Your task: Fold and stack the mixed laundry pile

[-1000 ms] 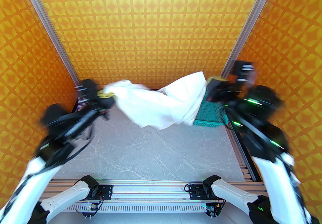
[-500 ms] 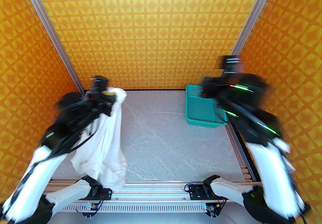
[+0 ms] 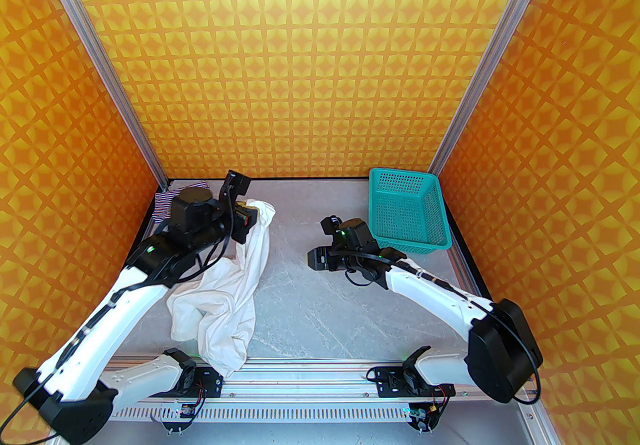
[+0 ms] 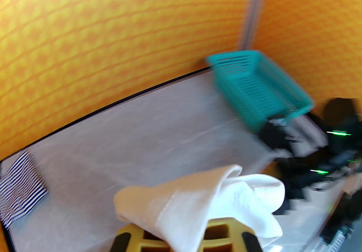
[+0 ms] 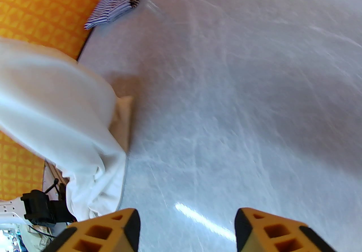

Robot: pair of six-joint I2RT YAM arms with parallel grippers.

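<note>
Gripping a bunched edge of the white cloth (image 3: 220, 308), your left gripper (image 3: 248, 214) sits clenched near the far left of the table (image 3: 325, 313). From the left wrist camera, the cloth (image 4: 198, 197) drapes thickly across that gripper (image 4: 186, 239), hiding the gap between its yellow fingers. The overhead camera adds the rest: the cloth hangs from the grip and trails toward you in a wrinkled heap, its lowest fold reaching the metal rail (image 3: 310, 373) at the near edge, beside the left arm's base. Your right gripper (image 3: 316, 259) is near the middle of the table, apart from the cloth. From its own wrist camera, the right gripper (image 5: 186, 219) is released, its fingers spread with nothing but bare table between them, and the white cloth (image 5: 56, 109) lies off to one side. The small striped garment (image 3: 162, 200) lies flat in the far left corner against the wall; the right wrist camera shows it (image 5: 118, 0) as a neat folded rectangle, and the left wrist camera catches it (image 4: 17, 185) blurred. A teal basket (image 3: 411, 218) stands in the far right corner, just behind the right arm.
</note>
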